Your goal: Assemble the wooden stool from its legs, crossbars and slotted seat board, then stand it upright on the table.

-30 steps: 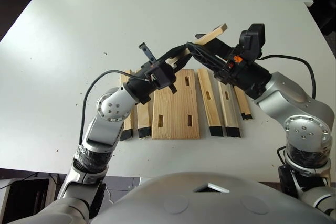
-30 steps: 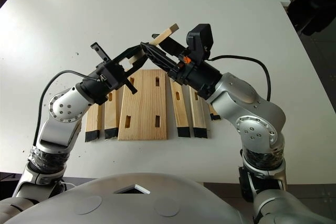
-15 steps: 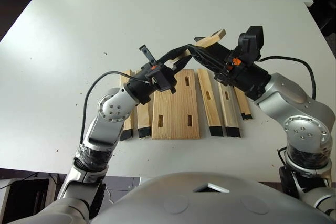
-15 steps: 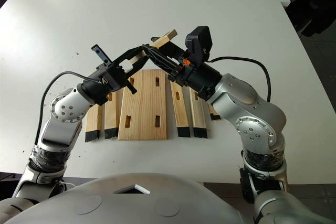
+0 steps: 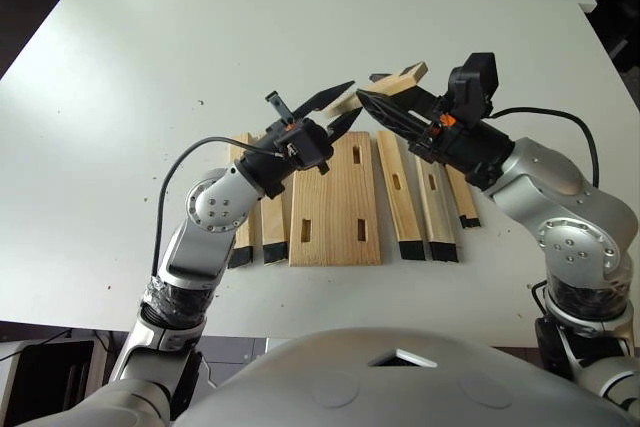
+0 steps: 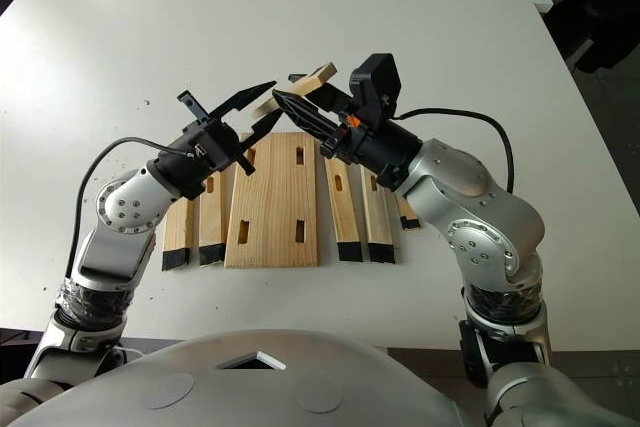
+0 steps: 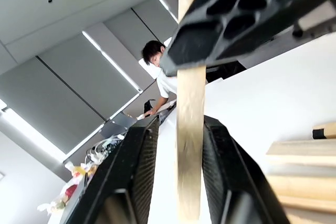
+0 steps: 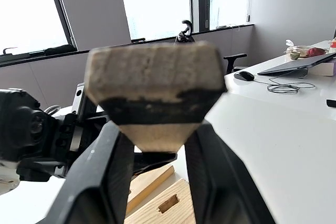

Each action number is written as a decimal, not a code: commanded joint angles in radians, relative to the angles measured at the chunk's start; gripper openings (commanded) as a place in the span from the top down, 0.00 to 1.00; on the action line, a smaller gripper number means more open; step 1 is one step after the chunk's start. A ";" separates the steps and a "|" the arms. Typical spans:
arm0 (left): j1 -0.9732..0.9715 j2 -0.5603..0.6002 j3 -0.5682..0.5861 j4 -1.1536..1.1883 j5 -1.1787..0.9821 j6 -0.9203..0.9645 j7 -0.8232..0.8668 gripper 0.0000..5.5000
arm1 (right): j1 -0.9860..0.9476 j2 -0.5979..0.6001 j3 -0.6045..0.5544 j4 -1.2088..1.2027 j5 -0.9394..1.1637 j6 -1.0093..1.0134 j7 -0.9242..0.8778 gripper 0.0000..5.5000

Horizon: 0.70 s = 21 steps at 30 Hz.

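The wooden bar was held in the air above the far end of the seat board, tilted, with its higher end pointing away from the robot. The right hand pinched it near that end, and the right wrist view showed a dark band across the end face. The left hand stood with its fingers spread to either side of the bar's lower end. In the left wrist view a sliver of gap showed on one side, so it was probably not gripping. This looked like a pass or a re-grip between the two hands. To do it well, the left hand would need to let go of the bar and draw clear, far enough from the right hand's fingers not to collide. The right hand should keep its hold firm, or the bar could drop onto the board. The seat board lay flat on the white worktop, slots up, with loose bars lying side by side on both sides of it. The two hands covered the held bar's middle, so I could not tell whether it was a leg or a crossbar, nor see any tenon. The arms also hid the far ends of several loose bars.
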<state>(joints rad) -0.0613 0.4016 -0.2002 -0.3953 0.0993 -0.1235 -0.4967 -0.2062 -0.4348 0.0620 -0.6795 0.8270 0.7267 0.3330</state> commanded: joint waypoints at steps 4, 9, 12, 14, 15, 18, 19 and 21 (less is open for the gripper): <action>0.039 0.046 0.030 0.066 0.004 0.067 -0.014 0.60 | -0.004 -0.115 -0.069 0.017 -0.105 -0.046 0.079 0.76; 0.061 0.044 0.041 0.066 -0.007 0.088 -0.007 0.60 | 0.016 -0.182 -0.122 0.060 -0.168 -0.090 0.147 0.76; 0.039 0.040 0.065 0.089 -0.012 0.100 0.006 0.60 | 0.075 -0.258 -0.174 0.088 -0.229 -0.136 0.212 0.76; 0.022 0.035 0.093 0.101 -0.021 0.117 0.018 0.60 | 0.129 -0.314 -0.197 0.113 -0.280 -0.185 0.276 0.76; 0.018 0.035 0.101 0.106 -0.020 0.120 0.022 0.60 | 0.156 -0.337 -0.202 0.125 -0.307 -0.214 0.307 0.76; 0.019 0.035 0.106 0.109 -0.016 0.117 0.024 0.60 | 0.228 -0.389 -0.195 0.149 -0.381 -0.304 0.391 0.76; 0.019 0.034 0.104 0.108 -0.015 0.115 0.025 0.60 | 0.248 -0.399 -0.187 0.155 -0.402 -0.332 0.415 0.76; 0.021 0.033 0.099 0.104 -0.012 0.109 0.025 0.60 | 0.289 -0.412 -0.163 0.162 -0.447 -0.387 0.455 0.76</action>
<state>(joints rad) -0.0348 0.4326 -0.0995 -0.2923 0.0830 -0.0143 -0.4755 0.0441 -0.8222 -0.1215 -0.5260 0.4270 0.4023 0.7435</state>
